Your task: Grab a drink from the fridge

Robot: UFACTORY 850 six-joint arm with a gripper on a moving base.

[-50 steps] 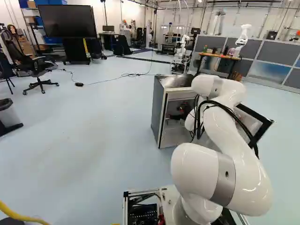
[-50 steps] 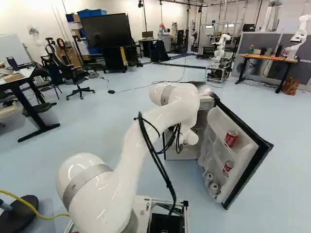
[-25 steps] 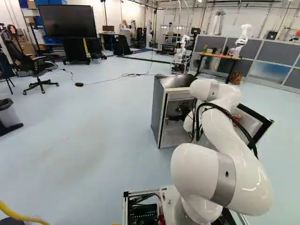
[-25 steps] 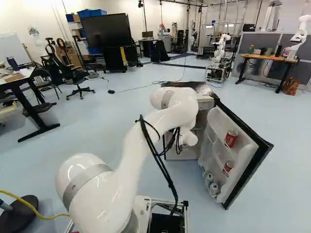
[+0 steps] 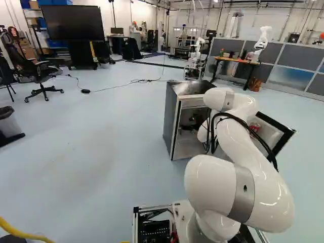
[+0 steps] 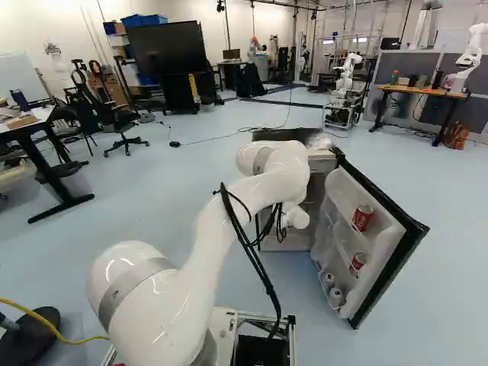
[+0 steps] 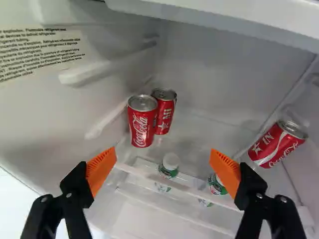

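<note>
Nearer can: the front one of a close red pair, this can [image 7: 142, 122] lies ahead of the end effector [image 7: 163, 164], off-centre toward the finger nearer the printed wall.
Long axis: upright, running roughly square to the line on which the fingers would meet, so a side pinch should suit it.
Partner can: the second can [image 7: 165, 112] stands just beside and partly behind it; a finger could knock it.
Lone can: another red can [image 7: 276, 143] sits beyond the opposite finger, by the right-hand wall.
End effector: spread wide, with nothing held between its orange pads [image 7: 101, 168].
Next move: forward with a small sidestep toward the pair, judging by the offset.
Surface: the pair stands on a pale surface [image 7: 192, 142] inside the fridge [image 5: 171, 119]; a white-capped bottle [image 7: 169, 166] and a green-labelled bottle [image 7: 216, 184] seem to sit lower, though the clear parts make depth hard to read.
Arm: the only one at work, the white arm [image 6: 229, 221] reaches into the fridge beside its open door [image 6: 408, 240], which holds more cans.
Room: pale blue floor [image 5: 101, 136], an office chair [image 5: 38, 76] and a big screen [image 5: 71, 23] well apart from the fridge.
</note>
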